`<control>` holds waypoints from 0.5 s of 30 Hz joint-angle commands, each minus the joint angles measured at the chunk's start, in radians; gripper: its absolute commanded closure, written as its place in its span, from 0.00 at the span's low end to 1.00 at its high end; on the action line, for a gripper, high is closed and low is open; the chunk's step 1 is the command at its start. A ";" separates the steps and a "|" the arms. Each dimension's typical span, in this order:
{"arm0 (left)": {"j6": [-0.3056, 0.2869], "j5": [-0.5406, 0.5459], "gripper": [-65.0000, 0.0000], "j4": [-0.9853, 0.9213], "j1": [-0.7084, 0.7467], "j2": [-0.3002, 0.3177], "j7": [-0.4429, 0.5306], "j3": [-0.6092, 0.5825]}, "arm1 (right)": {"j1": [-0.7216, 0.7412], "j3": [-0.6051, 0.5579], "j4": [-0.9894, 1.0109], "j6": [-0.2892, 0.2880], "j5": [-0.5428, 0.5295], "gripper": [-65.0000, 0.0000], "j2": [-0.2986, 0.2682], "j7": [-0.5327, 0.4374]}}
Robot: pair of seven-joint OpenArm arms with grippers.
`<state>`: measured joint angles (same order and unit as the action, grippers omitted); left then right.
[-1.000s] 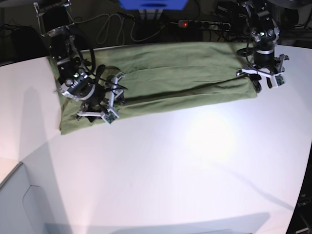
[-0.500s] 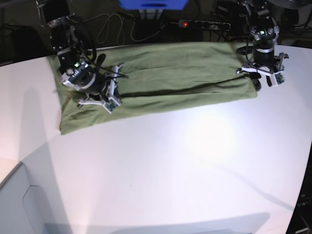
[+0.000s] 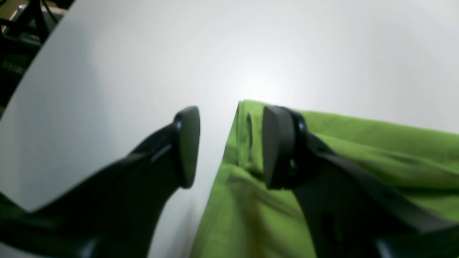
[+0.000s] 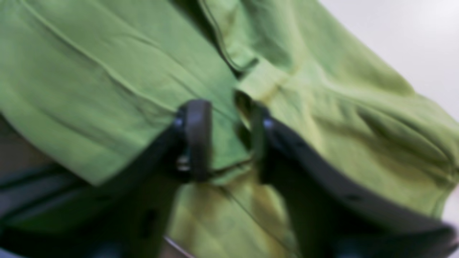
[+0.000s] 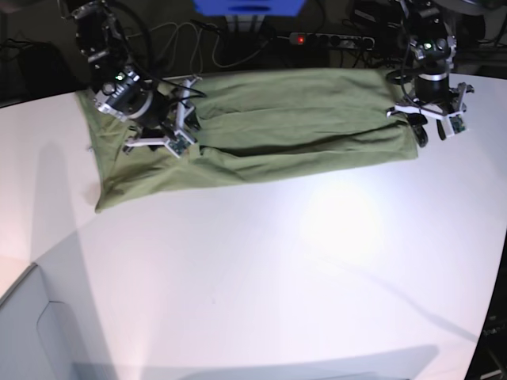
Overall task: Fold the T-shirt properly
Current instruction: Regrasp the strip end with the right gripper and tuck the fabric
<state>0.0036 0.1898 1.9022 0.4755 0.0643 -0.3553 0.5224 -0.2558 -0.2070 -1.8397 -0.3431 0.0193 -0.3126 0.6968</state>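
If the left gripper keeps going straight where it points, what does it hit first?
Probably the T-shirt edge: the left gripper, jaws open, straddles it, one finger over cloth, the other over bare table. Height above the cloth is unclear.

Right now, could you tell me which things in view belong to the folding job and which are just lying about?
Part of the job:
T-shirt
left gripper
right gripper

Just lying about:
power strip with its red switch, behind the table
cables

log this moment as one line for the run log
T-shirt: part folded on table | left gripper: open at shirt corner | right gripper: open over cloth, nothing held
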 commanded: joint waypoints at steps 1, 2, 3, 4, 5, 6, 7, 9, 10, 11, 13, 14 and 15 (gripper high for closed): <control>0.005 0.001 0.58 0.021 -0.002 0.007 0.026 0.005 | 0.010 0.008 -0.019 -0.014 -0.009 0.58 -0.004 -0.021; 0.005 0.001 0.58 0.018 -0.004 0.009 0.026 0.005 | 0.011 0.014 -0.019 -0.014 -0.009 0.53 -0.007 -0.022; 0.005 0.001 0.58 0.013 -0.004 0.012 0.026 0.005 | 0.011 0.028 -0.021 -0.014 -0.009 0.48 -0.013 -0.022; 0.005 0.001 0.58 0.009 -0.005 0.012 0.026 0.005 | 0.011 0.045 -0.022 -0.014 -0.009 0.45 -0.013 -0.022; 0.005 0.001 0.57 0.007 -0.005 0.012 0.026 0.005 | 0.011 0.065 -0.022 -0.014 -0.009 0.43 -0.013 -0.024; 0.005 0.001 0.57 0.006 -0.007 0.012 0.026 0.005 | 0.010 0.083 -0.022 -0.014 -0.011 0.43 -0.012 -0.024; 0.005 0.001 0.57 0.000 -0.007 0.012 0.026 0.005 | 0.010 0.099 -0.022 -0.014 -0.011 0.43 -0.010 -0.024; 0.005 0.001 0.57 -0.016 -0.028 0.009 0.026 0.003 | 0.011 0.117 -0.022 -0.014 -0.015 0.43 -0.010 -0.024; 0.005 0.001 0.57 -0.026 -0.034 0.009 0.026 0.003 | 0.013 0.122 -0.024 -0.014 -0.015 0.43 -0.009 -0.025; 0.005 0.001 0.57 -0.033 -0.037 0.009 0.026 0.003 | 0.016 0.122 -0.024 -0.014 -0.015 0.43 -0.007 -0.025; 0.005 0.001 0.57 -0.045 -0.041 0.010 0.026 0.003 | 0.033 0.122 -0.024 -0.014 -0.011 0.43 0.000 -0.025; 0.005 0.001 0.57 -0.048 -0.041 0.010 0.026 0.003 | 0.039 0.123 -0.022 -0.014 -0.011 0.43 0.002 -0.025; 0.005 0.001 0.57 -0.051 -0.041 0.010 0.026 0.003 | 0.045 0.129 -0.019 -0.014 -0.009 0.43 0.002 -0.025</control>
<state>0.0040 0.1921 1.8374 0.4328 0.0650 -0.3523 0.5205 -0.2195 -0.0868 -1.8420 -0.3431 0.0154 -0.3016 0.6884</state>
